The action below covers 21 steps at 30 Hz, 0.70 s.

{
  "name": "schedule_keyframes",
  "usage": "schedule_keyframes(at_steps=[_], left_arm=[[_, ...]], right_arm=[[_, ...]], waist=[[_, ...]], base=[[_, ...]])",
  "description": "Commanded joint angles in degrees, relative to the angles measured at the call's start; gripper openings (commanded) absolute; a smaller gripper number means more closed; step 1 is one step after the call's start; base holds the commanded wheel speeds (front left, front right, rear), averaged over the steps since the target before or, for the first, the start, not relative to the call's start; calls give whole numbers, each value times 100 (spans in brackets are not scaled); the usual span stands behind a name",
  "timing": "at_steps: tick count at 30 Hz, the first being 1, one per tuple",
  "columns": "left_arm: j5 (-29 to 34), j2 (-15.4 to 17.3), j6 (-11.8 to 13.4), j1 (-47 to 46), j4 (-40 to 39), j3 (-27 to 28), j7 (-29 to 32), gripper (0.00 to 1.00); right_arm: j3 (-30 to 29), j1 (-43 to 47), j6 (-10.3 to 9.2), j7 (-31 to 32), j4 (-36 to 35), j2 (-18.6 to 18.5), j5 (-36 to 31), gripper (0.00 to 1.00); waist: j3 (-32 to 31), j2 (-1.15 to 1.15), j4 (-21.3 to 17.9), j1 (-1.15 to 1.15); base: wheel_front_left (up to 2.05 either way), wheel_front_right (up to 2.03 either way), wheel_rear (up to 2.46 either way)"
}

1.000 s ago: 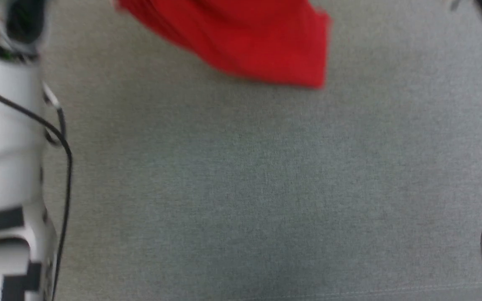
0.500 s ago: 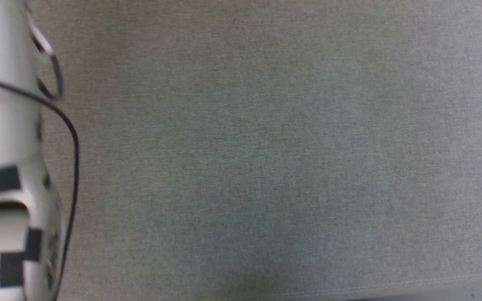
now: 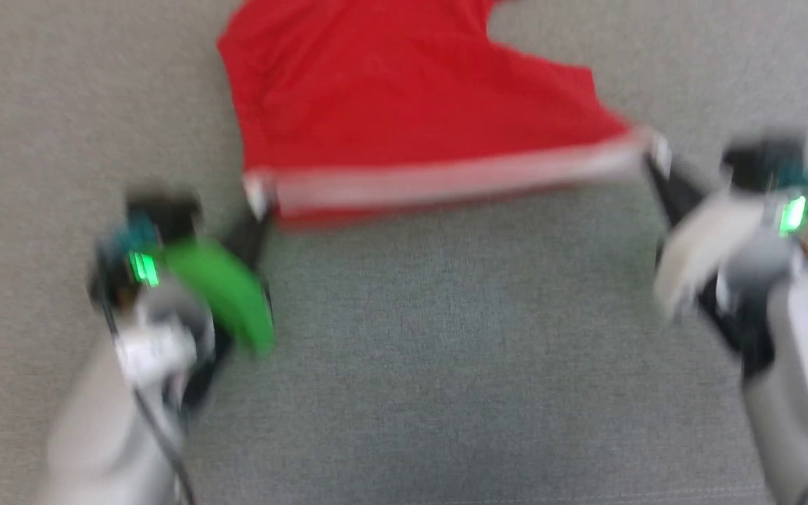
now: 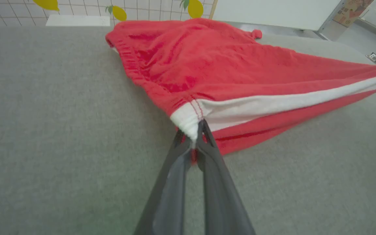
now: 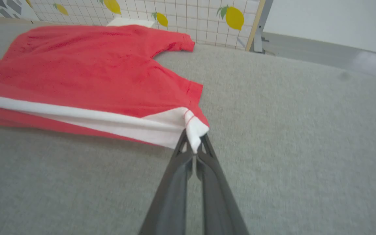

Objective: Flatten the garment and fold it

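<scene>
The red shorts [image 3: 404, 112] lie on the grey fabric surface, their white side stripe [image 3: 446, 179] stretched taut along the near edge between my two grippers. My left gripper [image 3: 260, 203] is shut on the stripe's waistband end [image 4: 184, 119]. My right gripper [image 3: 656, 165] is shut on the stripe's hem end [image 5: 196, 130]. In the left wrist view the gathered elastic waistband [image 4: 135, 65] runs away from the pinch. The far leg [image 5: 175, 42] rests flat toward the back. No print is visible.
The grey fabric surface [image 3: 446, 365] spreads in front of the shorts. A grid-pattern panel with yellow lemons [image 5: 188, 16] stands beyond the far edge, with a white block [image 4: 77, 20] at its foot. Grey floor [image 5: 321, 58] lies past the right side.
My arms have come down and brought the shorts into view: earlier only forearms and bare surface showed, now both grippers appear holding the shorts stretched between them.
</scene>
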Motion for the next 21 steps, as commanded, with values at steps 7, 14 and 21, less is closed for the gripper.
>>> schedule_keyframes(at_steps=[7, 14, 21], left_arm=[[-639, 333, 216, 2005, -1067, -225, 694, 0], [-1028, 496, 648, 3326, -1959, -376, 1343, 0], [-834, 337, 820, 3367, -2473, -331, 952, 0]], right_arm=[[-393, 2097, -12, 828, -952, 19, 146, 0], [-952, 3659, -12, 1723, -1908, 451, 60, 0], [-1125, 3920, -12, 1769, -2641, 519, -112, 0]], waist=[[-919, 0, 103, 0], [-1251, 0, 210, 0], [-1292, 0, 346, 0]], base=[[0, 0, 0], [0, 0, 0], [0, 0, 0]])
